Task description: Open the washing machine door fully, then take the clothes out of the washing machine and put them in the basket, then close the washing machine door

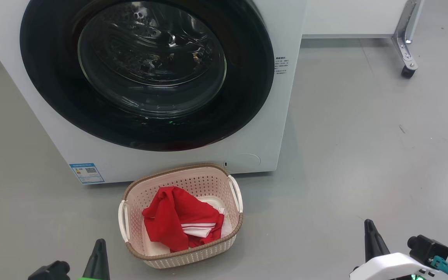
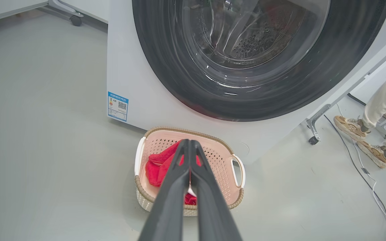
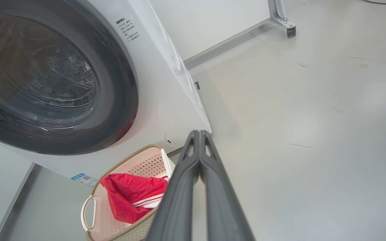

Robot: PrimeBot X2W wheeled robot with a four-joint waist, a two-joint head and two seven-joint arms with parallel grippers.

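Tools both clenched, holding nothing, touching nothing: left tool (image 2: 190,143), right tool (image 3: 199,134).

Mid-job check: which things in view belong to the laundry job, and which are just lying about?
Job:
- washing machine
- washing machine door, shut
- basket
- red clothes, in the basket

Lying about:
- wheeled metal leg
- a person's shoes
- cable on the floor

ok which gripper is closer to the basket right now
Left. The left gripper sits shut just beyond the left side of the basket, close to its near corner. The right gripper, also shut, is much farther off on the basket's right.
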